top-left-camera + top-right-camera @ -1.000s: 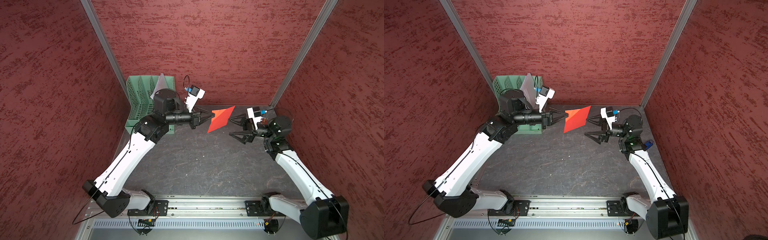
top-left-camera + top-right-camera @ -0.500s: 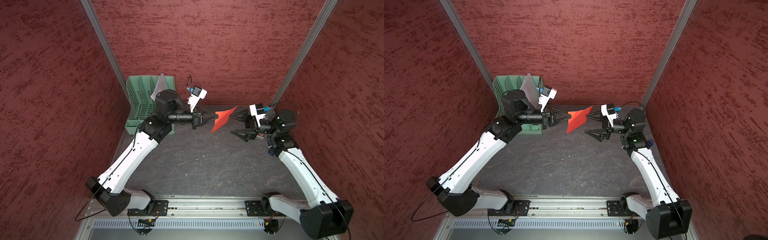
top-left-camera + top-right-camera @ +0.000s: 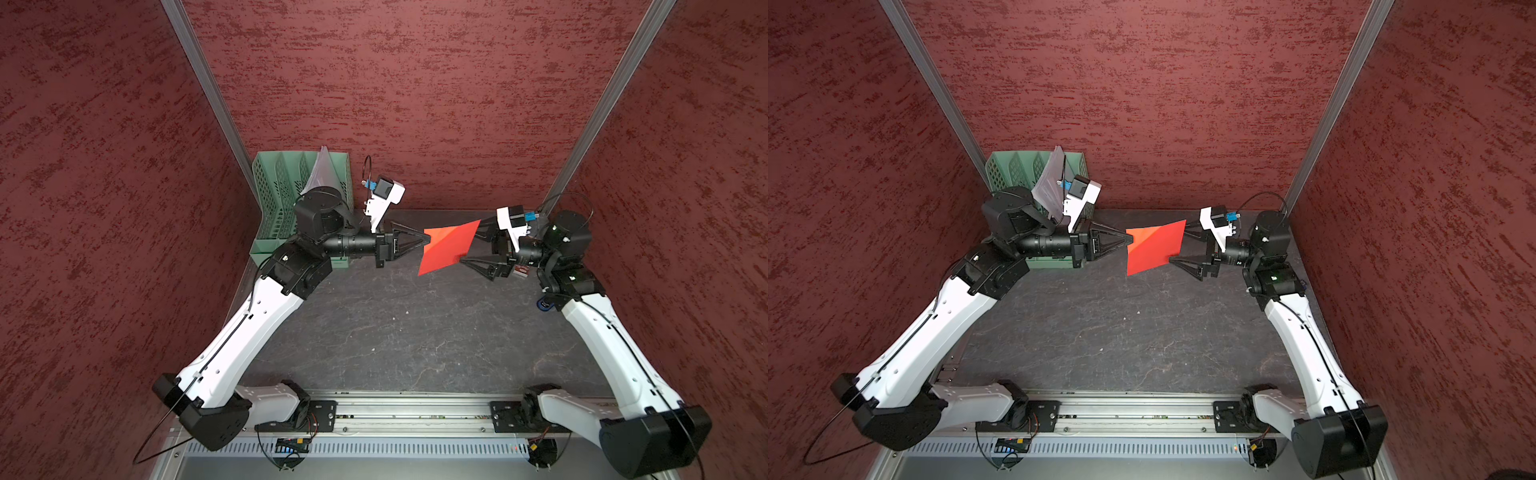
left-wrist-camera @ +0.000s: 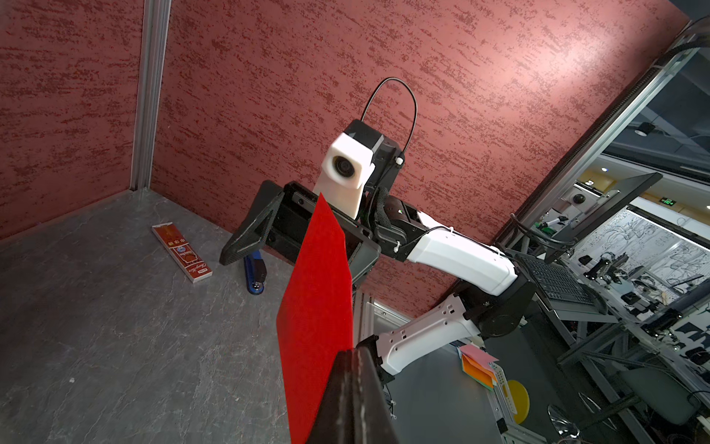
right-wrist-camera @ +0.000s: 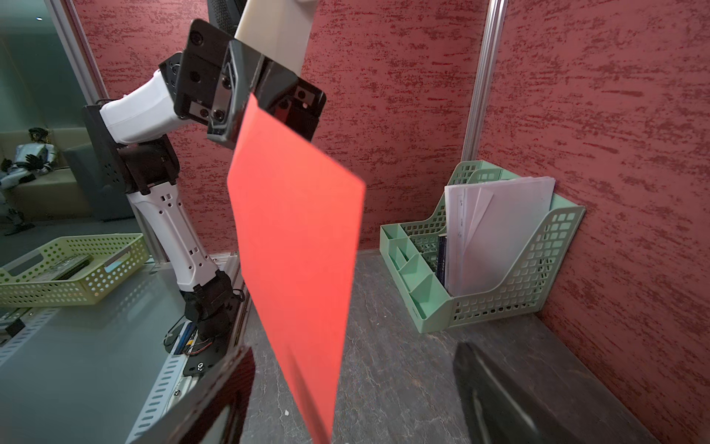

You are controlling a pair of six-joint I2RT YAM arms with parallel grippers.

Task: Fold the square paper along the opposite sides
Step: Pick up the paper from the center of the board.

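Left claw (image 3: 428,242) is clamped shut on one corner of the red paper (image 3: 446,247) and holds the sheet in the air above the grey table (image 3: 395,332), well out from the back wall and between the two arms. The paper hangs tilted, with none of it touching the table. The right claw (image 3: 468,248) faces it with its jaws spread wide. In the right wrist view the far corner of the sheet (image 5: 296,230) reaches in between the two fingers (image 5: 230,388), and neither is seen touching it. A green file rack (image 3: 278,195) with white sheets (image 5: 499,230) stands in the back corner behind the left arm. A printed card (image 4: 180,251) and a blue stapler (image 4: 255,275) lie on the table under the right arm.
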